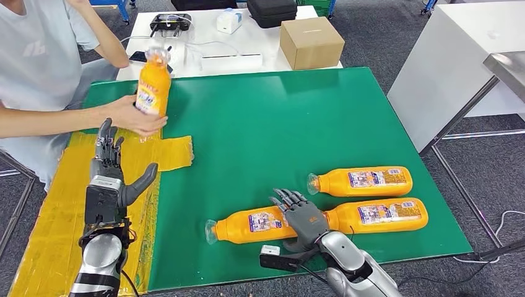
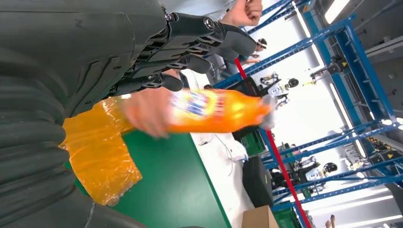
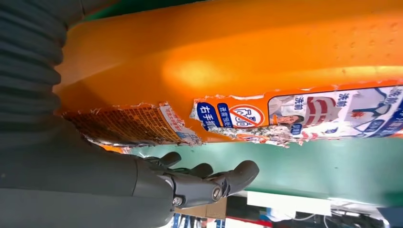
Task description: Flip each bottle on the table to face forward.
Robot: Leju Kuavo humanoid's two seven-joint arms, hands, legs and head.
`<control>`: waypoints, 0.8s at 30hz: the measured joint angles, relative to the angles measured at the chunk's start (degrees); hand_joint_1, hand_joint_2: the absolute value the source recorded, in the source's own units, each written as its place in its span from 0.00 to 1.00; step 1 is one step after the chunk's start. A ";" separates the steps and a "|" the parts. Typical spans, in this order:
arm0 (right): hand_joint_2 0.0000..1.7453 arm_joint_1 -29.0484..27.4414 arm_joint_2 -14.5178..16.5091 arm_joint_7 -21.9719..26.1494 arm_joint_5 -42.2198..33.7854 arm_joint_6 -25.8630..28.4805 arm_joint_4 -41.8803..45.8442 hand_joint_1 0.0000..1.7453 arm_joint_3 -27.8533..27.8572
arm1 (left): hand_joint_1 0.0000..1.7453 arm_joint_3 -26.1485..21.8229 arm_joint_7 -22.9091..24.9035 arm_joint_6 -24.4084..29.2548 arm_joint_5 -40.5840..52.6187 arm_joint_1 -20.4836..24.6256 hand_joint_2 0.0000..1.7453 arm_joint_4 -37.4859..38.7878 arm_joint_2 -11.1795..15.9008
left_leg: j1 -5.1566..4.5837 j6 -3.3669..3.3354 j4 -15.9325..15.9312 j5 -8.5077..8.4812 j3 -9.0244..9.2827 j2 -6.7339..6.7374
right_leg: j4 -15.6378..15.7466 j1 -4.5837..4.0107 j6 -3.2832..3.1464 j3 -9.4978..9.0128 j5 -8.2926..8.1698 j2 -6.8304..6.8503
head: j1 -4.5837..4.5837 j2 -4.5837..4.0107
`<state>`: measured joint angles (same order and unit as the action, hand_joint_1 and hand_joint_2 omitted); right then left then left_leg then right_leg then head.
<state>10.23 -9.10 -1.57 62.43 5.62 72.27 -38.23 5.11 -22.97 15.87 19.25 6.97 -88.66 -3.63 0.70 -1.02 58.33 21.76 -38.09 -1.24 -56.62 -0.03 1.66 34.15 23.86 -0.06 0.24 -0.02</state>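
A humanoid robot works through a row of orange bottles on a green worktop [image 1: 260, 117], with three of them lying on their sides near its right arm and a fourth held upright by a person's hand [image 1: 133, 116] at the far left. The right hand [image 1: 300, 213] hovers with fingers spread over the gap between the near-left bottle [image 1: 251, 224] and the near-right bottle [image 1: 377, 215]; in the right wrist view the fingers [image 3: 209, 180] stand apart and hold nothing, with a torn-labelled orange body close above them. Whether the palm touches either bottle cannot be told. A third bottle [image 1: 362, 181] lies just beyond the pair, cap to the left, label showing. The left hand [image 1: 111, 179] is raised, fingers extended and thumb out, gripping nothing; it stands just beside the upright bottle [image 1: 153, 86], which the person steadies over the yellow taped patch [image 1: 167, 153]. The step in hand appears to be the approach to the near pair, before any grasp. The next move probably calls for settling the right hand on one bottle only, closing around its body, and rolling it without knocking its neighbour. The left side seems to await a hand-over or placement by the person.
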 joint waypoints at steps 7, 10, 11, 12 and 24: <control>1.00 0.56 0.00 -0.38 -0.06 -0.04 -1.33 0.60 -0.35 | 0.00 0.48 0.00 0.08 0.07 -0.12 1.00 -0.15 -0.01 | 0.00 0.00 0.00 0.00 0.04 -0.01 | 0.00 0.00 0.00 -0.05 0.00 0.00 | 0.01 0.00; 1.00 0.81 -0.01 -0.44 -0.10 -0.45 -1.93 0.75 -0.52 | 0.00 0.61 0.02 0.08 0.07 -0.15 1.00 -0.34 -0.02 | -0.01 -0.01 0.00 -0.01 0.06 -0.01 | 0.00 0.01 0.00 -0.06 0.00 0.00 | 0.01 0.00; 1.00 0.93 -0.01 -0.51 -0.14 -0.61 -2.15 0.80 -0.55 | 0.00 0.66 0.04 0.08 0.07 -0.16 1.00 -0.38 -0.03 | -0.01 -0.01 0.00 -0.01 0.07 -0.01 | 0.00 0.01 0.00 -0.06 0.00 0.00 | 0.01 0.00; 1.00 1.07 -0.01 -0.60 -0.19 -0.72 -2.38 0.82 -0.58 | 0.00 0.73 0.05 0.09 0.07 -0.16 1.00 -0.39 -0.04 | -0.01 -0.01 0.00 -0.01 0.07 -0.01 | 0.01 0.02 0.00 -0.07 0.00 0.00 | 0.01 0.00; 1.00 0.79 1.57 -2.43 0.22 2.79 -3.18 0.99 0.67 | 0.00 1.05 0.72 0.49 -0.02 -1.04 1.00 -1.35 -0.49 | -0.01 -0.03 0.00 -0.02 0.11 -0.02 | 0.01 0.02 0.01 -0.11 0.00 0.00 | 0.01 0.00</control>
<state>11.02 -7.53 -4.01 62.65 8.41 69.09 -37.57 6.16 -22.26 16.37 19.23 5.93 -90.01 -4.11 0.69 -1.04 58.33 21.74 -37.98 -1.25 -56.61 -0.01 1.67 34.04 23.86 -0.06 0.25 -0.02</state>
